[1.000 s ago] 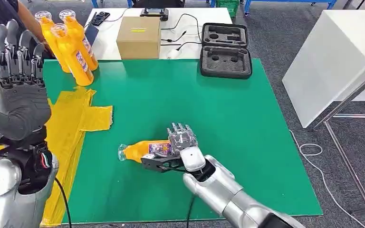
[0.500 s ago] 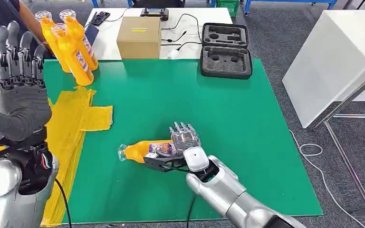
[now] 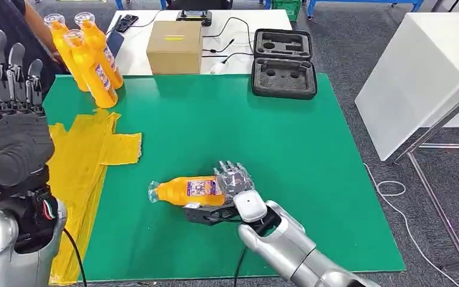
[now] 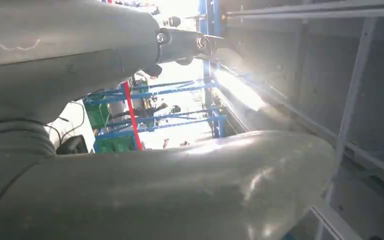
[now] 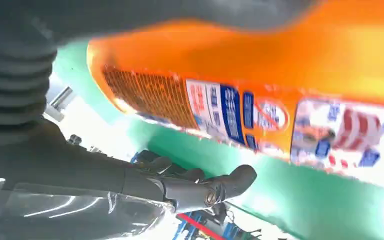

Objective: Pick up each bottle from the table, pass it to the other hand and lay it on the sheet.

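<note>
Green matting covers the table in the head view, a crinkled yellow plastic sheet along its left side. Right hand is open at a lying orange plastic bottle. Left hand is raised, fingers straight and apart, holding nothing. Three upright orange bottles, a cardboard box and a foam-lined case stand behind.

Right wrist view: the bottle's glossy printed label hangs above the green mat.

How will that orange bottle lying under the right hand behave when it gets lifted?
The orange bottle looks full of liquid, so probably heavy for its size. It lies on its round side on the green table, so it may roll if released. Its smooth plastic may slip in the right hand, which is still open at the base end.
</note>
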`<state>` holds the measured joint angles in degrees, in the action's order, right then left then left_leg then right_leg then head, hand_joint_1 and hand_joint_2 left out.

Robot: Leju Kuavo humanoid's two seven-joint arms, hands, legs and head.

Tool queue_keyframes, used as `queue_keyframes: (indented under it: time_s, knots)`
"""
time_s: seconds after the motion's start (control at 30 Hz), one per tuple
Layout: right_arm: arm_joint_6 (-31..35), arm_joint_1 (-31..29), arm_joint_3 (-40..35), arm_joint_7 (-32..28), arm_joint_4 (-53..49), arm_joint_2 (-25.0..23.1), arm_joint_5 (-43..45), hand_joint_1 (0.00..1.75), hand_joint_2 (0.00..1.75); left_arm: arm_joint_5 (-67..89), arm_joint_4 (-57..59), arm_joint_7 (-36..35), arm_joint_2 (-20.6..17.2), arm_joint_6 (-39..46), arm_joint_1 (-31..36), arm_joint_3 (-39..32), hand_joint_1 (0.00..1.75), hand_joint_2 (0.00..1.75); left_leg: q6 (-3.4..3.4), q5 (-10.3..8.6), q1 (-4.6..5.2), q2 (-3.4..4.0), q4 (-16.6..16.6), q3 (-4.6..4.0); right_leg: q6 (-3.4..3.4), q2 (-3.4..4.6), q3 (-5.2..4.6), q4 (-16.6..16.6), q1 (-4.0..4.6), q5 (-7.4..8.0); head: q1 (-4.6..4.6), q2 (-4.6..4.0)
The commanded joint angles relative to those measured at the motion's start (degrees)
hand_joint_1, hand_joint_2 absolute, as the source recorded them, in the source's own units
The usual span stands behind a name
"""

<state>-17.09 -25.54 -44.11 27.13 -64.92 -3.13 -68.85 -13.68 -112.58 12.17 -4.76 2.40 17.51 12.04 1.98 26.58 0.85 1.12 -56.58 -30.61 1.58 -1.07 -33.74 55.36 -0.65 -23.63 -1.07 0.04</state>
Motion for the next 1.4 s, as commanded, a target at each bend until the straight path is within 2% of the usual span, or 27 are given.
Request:
queue_keyframes:
  time_s: [0.03,0.07,0.5,0.97,1.03,1.07,1.1,1.13,1.17,1.2,1.23,1.27,1.3,1.4]
  knots:
    - [-0.75,-1.58,-2.63,-0.44,0.50,2.41,0.39,0.00,1.75,0.26,0.25,0.03,-0.88,-0.09,-0.06,-1.78,0.00,0.00,-0.25,0.11,-0.11,-0.12,0.02,0.23,-0.10,0.09,0.24,-0.04,0.08,-0.09,0.00,0.00]
    - [-0.75,-1.58,-2.63,-0.44,0.50,2.41,0.39,0.00,1.75,0.26,0.25,0.03,-0.88,-0.09,-0.06,-1.78,0.00,0.00,-0.10,0.03,-0.03,-0.06,0.02,0.06,-0.04,0.04,0.07,-0.02,0.01,-0.03,0.00,0.00]
    - [-0.52,-1.73,-3.14,-0.71,1.35,2.46,0.57,0.00,1.75,0.45,0.40,0.15,-1.31,-0.10,-0.20,-1.95,0.00,0.00,-0.19,0.07,-0.08,-0.07,0.02,0.15,-0.08,0.09,0.16,-0.03,0.05,-0.05,0.00,0.00]
    - [2.04,-2.55,-3.57,-2.34,10.43,0.91,1.46,0.00,1.75,0.41,-1.88,0.44,-2.36,1.29,-2.15,-2.90,0.00,0.00,-0.12,0.04,-0.06,-0.01,0.03,0.10,-0.05,0.09,0.10,-0.04,0.04,-0.01,0.00,0.00]
    - [2.48,-2.89,-3.53,-2.68,12.14,0.53,1.99,0.00,1.75,0.50,-2.18,0.52,-2.61,1.49,-2.59,-3.11,0.00,0.00,-0.26,0.10,-0.13,-0.02,0.07,0.29,-0.11,0.19,0.29,-0.10,0.09,-0.05,0.00,0.00]
    - [2.68,-3.04,-3.63,-2.81,12.95,0.36,2.25,0.00,1.75,0.51,-2.18,0.53,-2.61,1.56,-2.59,-3.16,0.00,0.00,-0.11,0.02,-0.04,-0.01,0.05,0.10,-0.04,0.08,0.11,-0.05,0.02,0.00,0.00,0.00]
    - [2.81,-3.14,-3.40,-2.95,13.74,0.12,2.72,0.05,1.75,0.52,-2.17,0.53,-2.63,1.58,-2.56,-3.18,0.00,0.00,-0.17,0.05,-0.06,-0.03,0.07,0.19,-0.07,0.11,0.19,-0.07,0.03,-0.03,0.00,0.00]
    - [3.07,-3.24,-3.30,-3.04,15.12,-0.26,3.30,0.52,1.75,0.53,-2.19,0.53,-2.64,1.64,-2.58,-3.22,0.00,0.00,-0.13,0.04,-0.07,-0.02,0.05,0.14,-0.06,0.09,0.15,-0.06,0.04,-0.01,0.00,0.00]
    - [3.34,-3.23,-3.26,-3.16,16.17,-0.61,3.71,1.19,1.75,0.54,-2.20,0.54,-2.64,1.72,-2.62,-3.24,0.00,0.00,-0.20,0.07,-0.10,-0.02,0.06,0.23,-0.09,0.15,0.23,-0.09,0.07,-0.03,0.00,0.00]
    - [3.77,-3.19,-3.18,-3.30,17.44,-1.00,4.21,1.54,1.75,0.56,-2.21,0.56,-2.68,1.87,-2.62,-3.23,0.00,0.00,-0.17,0.04,-0.08,-0.06,0.07,0.20,-0.07,0.08,0.21,-0.08,0.05,-0.03,0.00,0.00]
    - [3.94,-2.98,-3.05,-3.42,18.89,-1.36,4.85,1.52,1.75,0.57,-2.28,0.57,-2.77,2.03,-2.66,-3.23,0.00,0.00,-0.14,0.03,-0.08,-0.05,0.06,0.16,-0.06,0.06,0.18,-0.08,0.05,-0.01,0.00,0.00]
    - [4.30,-2.89,-3.11,-3.46,20.11,-1.53,5.23,1.71,1.75,0.59,-2.40,0.68,-2.97,2.19,-2.83,-3.11,0.00,0.00,-0.10,0.02,-0.06,-0.05,0.05,0.13,-0.05,0.04,0.15,-0.07,0.04,-0.01,0.00,0.00]
    - [4.58,-2.82,-3.14,-3.50,21.25,-1.63,5.60,1.75,1.75,0.63,-2.31,0.81,-3.25,2.29,-2.95,-3.08,0.00,0.00,-0.19,0.05,-0.11,-0.08,0.10,0.26,-0.09,0.08,0.28,-0.12,0.07,-0.03,-0.02,0.00]
    - [5.22,-2.91,-3.27,-3.79,23.21,-1.68,6.48,1.75,1.75,0.42,-1.92,1.22,-3.49,2.30,-3.01,-2.97,0.00,0.00,-0.21,0.03,-0.12,-0.07,0.14,0.40,-0.09,0.10,0.39,-0.17,0.08,-0.01,-0.02,0.00]
